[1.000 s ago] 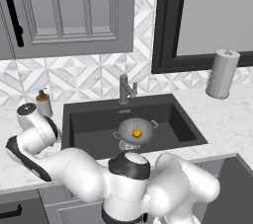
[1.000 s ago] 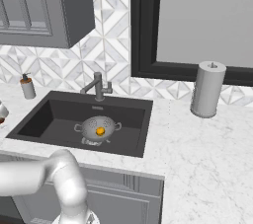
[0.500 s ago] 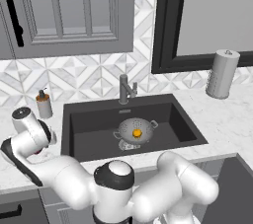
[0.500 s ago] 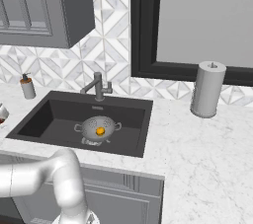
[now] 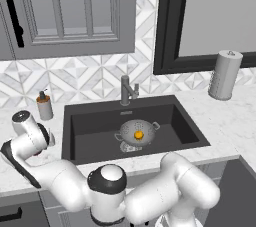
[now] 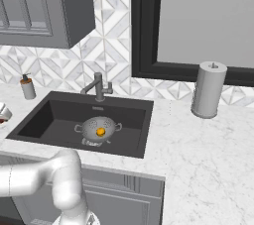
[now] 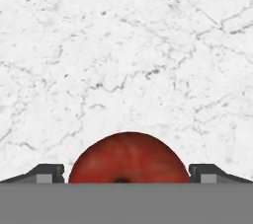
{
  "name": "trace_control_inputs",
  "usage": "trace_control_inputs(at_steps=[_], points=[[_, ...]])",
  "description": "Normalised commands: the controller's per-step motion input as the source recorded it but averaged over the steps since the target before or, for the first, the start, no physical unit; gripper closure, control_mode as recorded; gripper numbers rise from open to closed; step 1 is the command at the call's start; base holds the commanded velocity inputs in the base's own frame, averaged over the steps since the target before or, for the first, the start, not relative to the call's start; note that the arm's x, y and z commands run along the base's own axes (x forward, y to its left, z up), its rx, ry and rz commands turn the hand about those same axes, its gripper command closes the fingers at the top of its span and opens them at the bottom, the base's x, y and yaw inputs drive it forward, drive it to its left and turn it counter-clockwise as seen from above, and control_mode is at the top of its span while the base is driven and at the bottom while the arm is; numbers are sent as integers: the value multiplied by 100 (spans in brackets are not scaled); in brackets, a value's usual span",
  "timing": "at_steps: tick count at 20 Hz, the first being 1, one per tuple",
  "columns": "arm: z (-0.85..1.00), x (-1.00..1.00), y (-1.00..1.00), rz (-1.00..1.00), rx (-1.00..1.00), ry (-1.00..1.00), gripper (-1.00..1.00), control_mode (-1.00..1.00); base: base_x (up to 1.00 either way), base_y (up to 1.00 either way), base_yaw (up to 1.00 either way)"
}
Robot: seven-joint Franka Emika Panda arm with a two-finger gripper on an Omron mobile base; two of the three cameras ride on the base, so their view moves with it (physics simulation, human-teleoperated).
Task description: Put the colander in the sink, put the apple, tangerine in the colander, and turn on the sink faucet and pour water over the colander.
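The red apple (image 7: pixel 128 156) lies on the white marble counter, between the two finger tips of my gripper (image 7: pixel 126 171). The gripper is open, with a tip close beside the apple on each side. In the left base view my white hand (image 5: pixel 31 136) hangs low over the counter left of the sink (image 5: pixel 90 131). The grey colander (image 5: pixel 137 132) stands upright in the dark sink near the drain, with the orange tangerine (image 5: pixel 138 134) inside it. From the right the colander (image 6: pixel 98 129) and tangerine (image 6: pixel 100 131) look the same. The sink faucet (image 5: pixel 127 90) stands behind the basin.
A soap dispenser bottle (image 5: pixel 44 106) stands on the counter at the back left, close to my hand. A paper towel roll (image 5: pixel 225 75) stands at the back right. Wall cabinets (image 5: pixel 65 11) hang above, and a dark-framed window (image 6: pixel 198 21) sits behind the sink.
My arm has swung a little to the left and sunk lower over the left counter. The colander and the tangerine have not moved.
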Motion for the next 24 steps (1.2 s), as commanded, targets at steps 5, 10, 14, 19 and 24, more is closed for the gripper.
trace_control_inputs(at_steps=[5, 10, 14, 19, 24], points=[[-52, 3, 7, 0, -1, 0, 100, -100, 0, 0, 0], [-36, -13, -22, -6, 4, -2, 100, -100, 0, 0, 0], [-1, -54, -99, -20, 36, -22, 100, -100, 0, 0, 0], [29, -63, -100, -12, 51, -37, 100, -100, 0, 0, 0], [48, -72, -99, -9, 53, -41, 100, -100, 0, 0, 0]])
